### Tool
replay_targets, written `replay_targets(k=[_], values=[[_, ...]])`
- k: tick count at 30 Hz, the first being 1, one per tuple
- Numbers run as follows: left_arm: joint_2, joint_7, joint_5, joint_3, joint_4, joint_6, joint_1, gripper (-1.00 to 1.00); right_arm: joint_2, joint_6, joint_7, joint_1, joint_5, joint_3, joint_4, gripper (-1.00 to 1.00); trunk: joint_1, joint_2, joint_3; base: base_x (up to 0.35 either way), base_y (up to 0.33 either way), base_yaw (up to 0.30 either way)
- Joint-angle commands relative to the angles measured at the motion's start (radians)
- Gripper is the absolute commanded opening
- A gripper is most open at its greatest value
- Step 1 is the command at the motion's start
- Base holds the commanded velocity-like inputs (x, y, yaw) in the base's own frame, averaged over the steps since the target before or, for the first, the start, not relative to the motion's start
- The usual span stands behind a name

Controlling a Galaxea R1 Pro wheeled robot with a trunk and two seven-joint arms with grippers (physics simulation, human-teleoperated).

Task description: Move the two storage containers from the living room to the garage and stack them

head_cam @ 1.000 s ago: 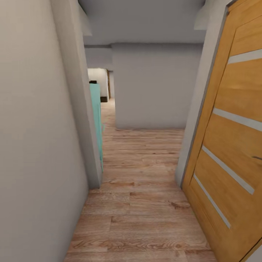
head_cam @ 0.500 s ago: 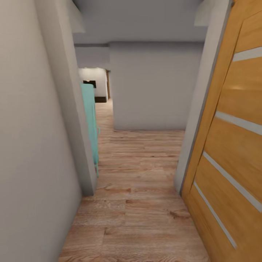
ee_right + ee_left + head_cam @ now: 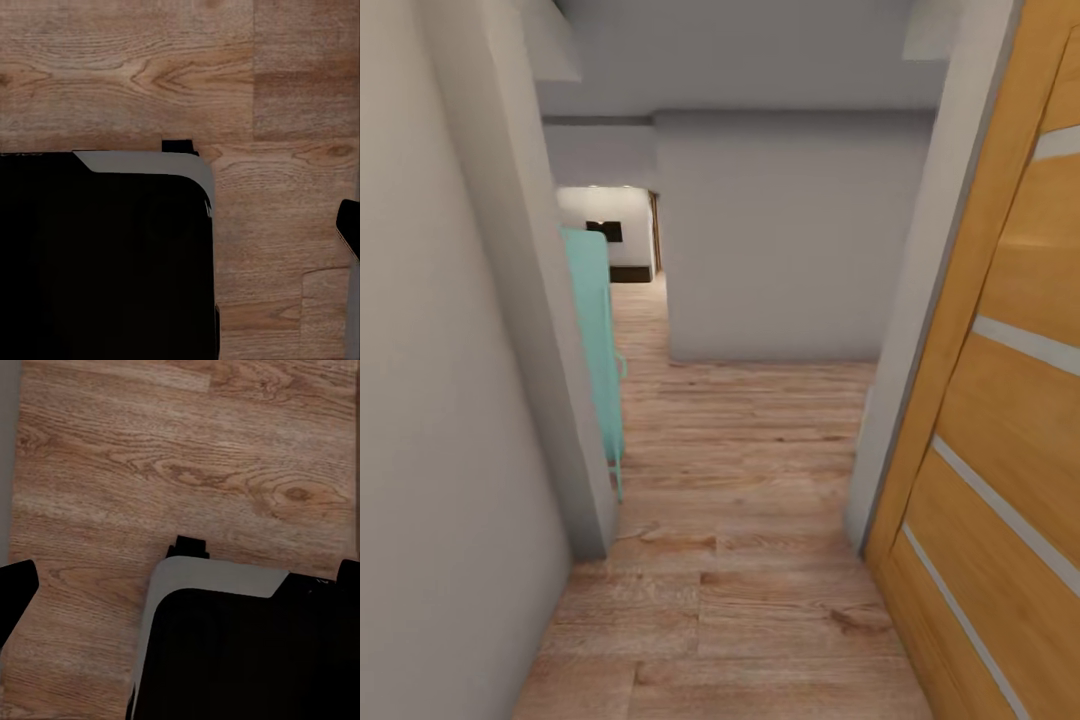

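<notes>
You face a narrow hallway of light wood plank flooring [image 3: 760, 560], an orange wooden door [image 3: 1000, 400] at right, a turquoise panel [image 3: 595, 340] at left. How open your right tool is cannot be told.

Left claw [image 3: 180, 585]: points down; one dark fingertip [image 3: 15, 592] at the left edge, another at the right edge; the jaws stand wide apart, holding nothing.
Right claw: one dark fingertip [image 3: 349, 225] at the right edge; its state cannot be told.
Base [image 3: 247, 652]: black, grey-rimmed body below both wrists.
</notes>
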Motion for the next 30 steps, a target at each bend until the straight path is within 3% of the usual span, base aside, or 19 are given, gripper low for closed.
replay_targets(k=[1, 30], values=[[0.000, 0.002, 0.008, -0.009, 0.001, -0.002, -0.001, 1.00, 0.000, -0.006, -0.001, -0.001, -0.006, 0.005, 0.003, 1.00, 0.001, -0.001, -0.001, 0.323, -0.002, 0.000], [-0.001, 0.002, 0.008, -0.010, 0.001, 0.001, -0.001, 1.00, -0.002, -0.008, -0.003, -0.001, -0.003, 0.007, 0.002, 1.00, 0.001, -0.001, -0.001, 0.323, 0.000, 0.000]])
